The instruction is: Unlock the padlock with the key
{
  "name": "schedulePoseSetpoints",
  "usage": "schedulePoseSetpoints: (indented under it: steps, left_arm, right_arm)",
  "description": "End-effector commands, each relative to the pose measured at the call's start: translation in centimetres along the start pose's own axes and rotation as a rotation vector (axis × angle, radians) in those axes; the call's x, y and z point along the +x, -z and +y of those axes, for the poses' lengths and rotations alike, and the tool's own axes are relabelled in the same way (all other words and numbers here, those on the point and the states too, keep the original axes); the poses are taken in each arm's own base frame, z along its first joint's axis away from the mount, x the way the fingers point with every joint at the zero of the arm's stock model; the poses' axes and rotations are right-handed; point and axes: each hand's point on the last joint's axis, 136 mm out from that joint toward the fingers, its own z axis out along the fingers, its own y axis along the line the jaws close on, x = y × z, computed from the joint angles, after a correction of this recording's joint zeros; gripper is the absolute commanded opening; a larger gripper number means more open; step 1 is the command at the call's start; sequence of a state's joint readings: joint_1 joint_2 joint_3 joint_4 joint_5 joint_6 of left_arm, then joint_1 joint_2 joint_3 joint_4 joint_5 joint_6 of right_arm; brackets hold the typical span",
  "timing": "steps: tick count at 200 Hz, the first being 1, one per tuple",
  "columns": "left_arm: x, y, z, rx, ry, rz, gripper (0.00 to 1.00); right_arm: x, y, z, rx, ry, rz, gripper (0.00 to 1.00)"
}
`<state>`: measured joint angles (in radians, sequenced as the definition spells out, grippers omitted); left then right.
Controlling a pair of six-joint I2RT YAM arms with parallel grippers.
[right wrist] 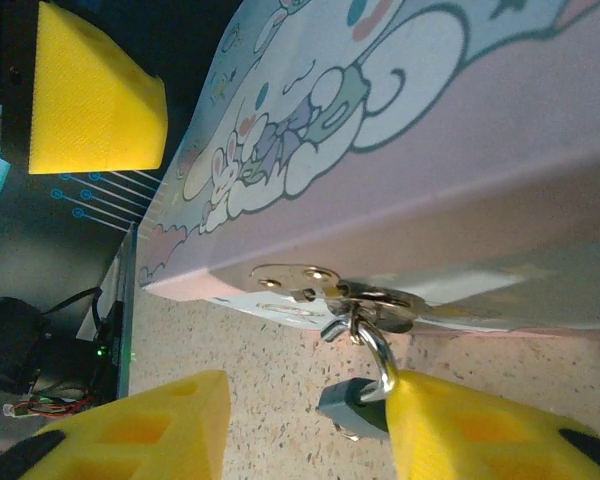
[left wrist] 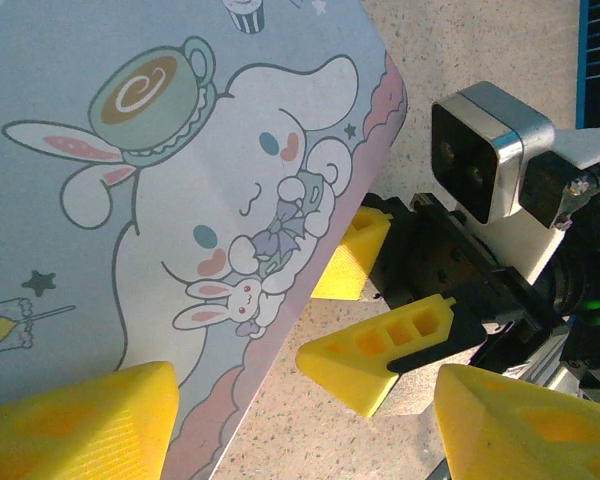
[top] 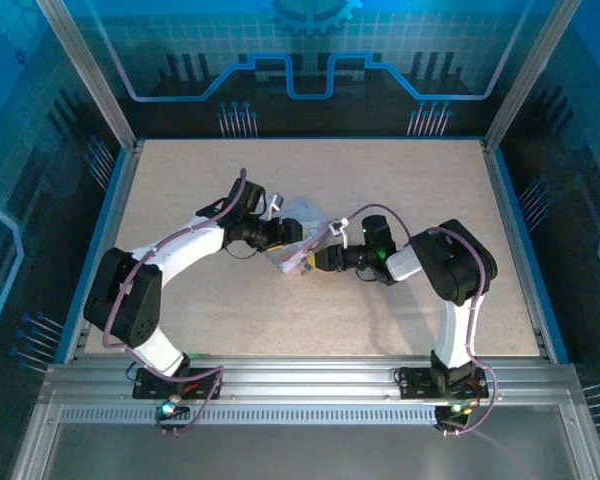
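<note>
Top view, position: my left fingers (top: 290, 234) and my right fingers (top: 308, 262) meet at the tin box (top: 302, 213) in the middle of the bench (top: 430, 190). The left come in from the left and the right from the near right.
Top view, progress: both arms are at the work, but the small parts are too small here to judge.
Left wrist, left fingers: they are apart. One finger (left wrist: 80, 420) lies over the box's corner, the other (left wrist: 525, 420) is over bare bench, clear of the box's edge. They are clamped on nothing.
Left wrist, right fingers: they sit just beside the box's edge with a gap between them.
Right wrist, padlock: the padlock (right wrist: 348, 405) hangs by its shackle (right wrist: 380, 350) from the hasp (right wrist: 300, 275) on the box's front, with its body low, near the bench.
Right wrist, padlock against fingers: it lies between my right fingers. It is partly hidden behind one (right wrist: 480, 430) and well apart from the other (right wrist: 130, 430).
Right wrist, right fingers: they are apart and not clamped on the lock.
Right wrist, done: I judge only the reach to the lock complete.
Right wrist, left: the shackle is through the hasp and looks closed. I cannot tell where the key is. I judge that steadying the body, seating the key and turning it all remain.
</note>
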<state>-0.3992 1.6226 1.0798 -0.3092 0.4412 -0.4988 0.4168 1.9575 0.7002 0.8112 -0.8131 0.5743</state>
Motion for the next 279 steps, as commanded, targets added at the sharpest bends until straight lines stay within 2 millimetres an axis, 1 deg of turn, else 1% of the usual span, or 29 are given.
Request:
schedulePoseSetpoints:
  steps: [1,23,78,135,194,279]
  left_arm:
    - [-0.3,0.6,-0.1,-0.008,0.012,-0.010,0.70]
    - [-0.3,0.6,-0.1,-0.009,0.010,-0.012,0.70]
    - [-0.3,0.7,-0.1,-0.007,0.011,-0.013,0.70]
    - [-0.1,0.7,0.0,-0.008,0.013,-0.013,0.70]
    - [0.0,0.6,0.2,-0.013,0.014,-0.009,0.70]
    - [0.5,0.1,0.9,-0.023,0.025,0.006,0.70]
  right_arm:
    - [-0.6,0.7,0.6,-0.014,0.034,-0.013,0.42]
    - [-0.6,0.7,0.5,-0.006,0.034,-0.009,0.38]
    - [-0.4,0.6,0.0,0.018,0.018,0.010,0.23]
    - [-0.7,0.5,-0.6,0.051,0.003,0.004,0.12]
    - [-1.0,0.6,-0.9,0.077,-0.018,-0.014,0.05]
    - [-2.3,1.2,-1.1,0.100,-0.045,-0.085,0.03]
